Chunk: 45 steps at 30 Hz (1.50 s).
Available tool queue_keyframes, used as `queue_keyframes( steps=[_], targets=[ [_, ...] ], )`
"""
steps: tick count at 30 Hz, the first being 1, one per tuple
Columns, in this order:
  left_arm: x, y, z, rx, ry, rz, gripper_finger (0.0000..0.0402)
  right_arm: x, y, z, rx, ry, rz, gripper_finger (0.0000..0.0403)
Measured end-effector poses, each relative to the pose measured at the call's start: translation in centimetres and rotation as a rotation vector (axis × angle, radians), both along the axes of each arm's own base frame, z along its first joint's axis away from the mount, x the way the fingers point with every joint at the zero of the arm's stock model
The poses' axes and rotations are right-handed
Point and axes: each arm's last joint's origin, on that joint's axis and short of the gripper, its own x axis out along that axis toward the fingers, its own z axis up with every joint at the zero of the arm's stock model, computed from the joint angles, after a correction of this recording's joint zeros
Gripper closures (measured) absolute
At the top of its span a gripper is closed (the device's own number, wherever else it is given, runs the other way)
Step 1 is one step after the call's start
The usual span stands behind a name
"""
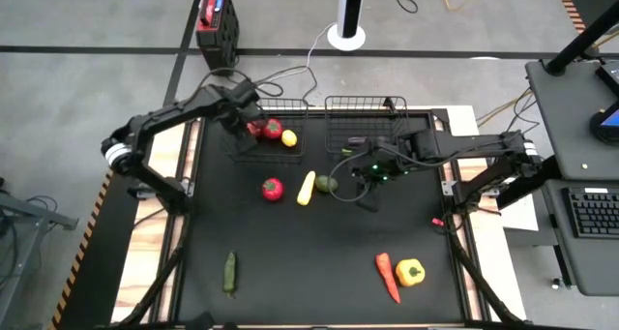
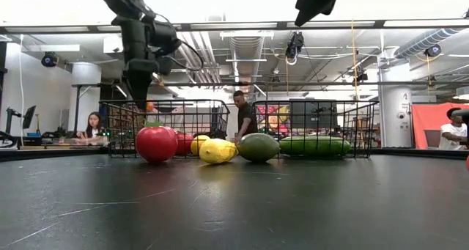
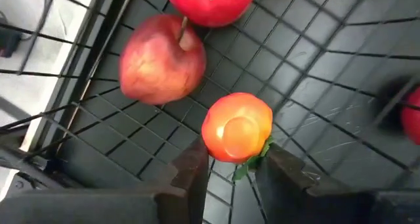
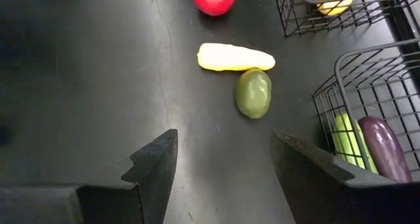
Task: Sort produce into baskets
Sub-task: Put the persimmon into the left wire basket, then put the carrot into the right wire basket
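Black mat point(image 1: 309, 253) covers the table, scuffed in places. On its near part lie a green cucumber point(image 1: 230, 272), a carrot point(image 1: 387, 276) and a yellow pepper point(image 1: 411, 271), the last two touching. Mid-mat: a red tomato point(image 1: 273, 188), a yellow squash point(image 1: 306, 188) and an avocado point(image 1: 326, 184) (squash and avocado touching).

Right gripper point(image 4: 223, 165) hangs above the mat near the avocado, fingers spread, holding nothing. Beside it the right basket point(image 1: 363, 107) holds an eggplant point(image 4: 384, 147) and a pale green cucumber point(image 4: 348, 142).

Left gripper point(image 3: 231, 175) is inside the left basket point(image 1: 290, 107), fingers slightly parted around an orange-red tomato point(image 3: 236, 127); whether they actually touch it cannot be told. An apple point(image 3: 161, 63) lies just beyond it, with a lemon point(image 1: 288, 138) further along.

Beyond the table: grey floor with black tape lines, a red-and-black box point(image 1: 215, 11), a white post base point(image 1: 346, 35). Low view shows an open workshop with people point(image 2: 245, 114) at benches. No writing is legible.
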Motion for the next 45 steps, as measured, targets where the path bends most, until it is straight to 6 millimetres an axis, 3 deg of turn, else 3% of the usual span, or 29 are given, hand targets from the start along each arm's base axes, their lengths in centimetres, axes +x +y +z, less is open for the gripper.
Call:
queue_keyframes(
  steps=[6,13,22,27,34,45],
  targets=[
    [0.2,0.4,-0.6,0.039,0.054,0.007,0.0265,0.0,0.0,0.0,0.001,-0.001,-0.002,0.017],
    [0.1,0.3,0.2,0.076,0.026,-0.009,0.0216,0.0,0.0,0.0,0.002,-0.002,-0.003,0.017],
    [0.6,-0.4,1.5,0.098,-0.047,0.083,0.0202,0.0,0.0,-0.1,0.024,-0.005,-0.05,0.017],
    [1.3,-3.7,2.1,0.108,-0.101,0.034,0.0202,-0.1,0.3,-1.6,0.084,0.044,-0.142,0.017],
    [1.6,-10.4,4.3,0.138,-0.285,-0.105,0.0202,-0.8,1.3,-5.1,0.232,0.164,-0.352,0.017],
    [0.3,-19.1,7.8,0.294,-0.513,-0.221,0.0202,-2.9,6.2,-7.9,0.392,0.446,-0.514,0.0174]
  ],
)
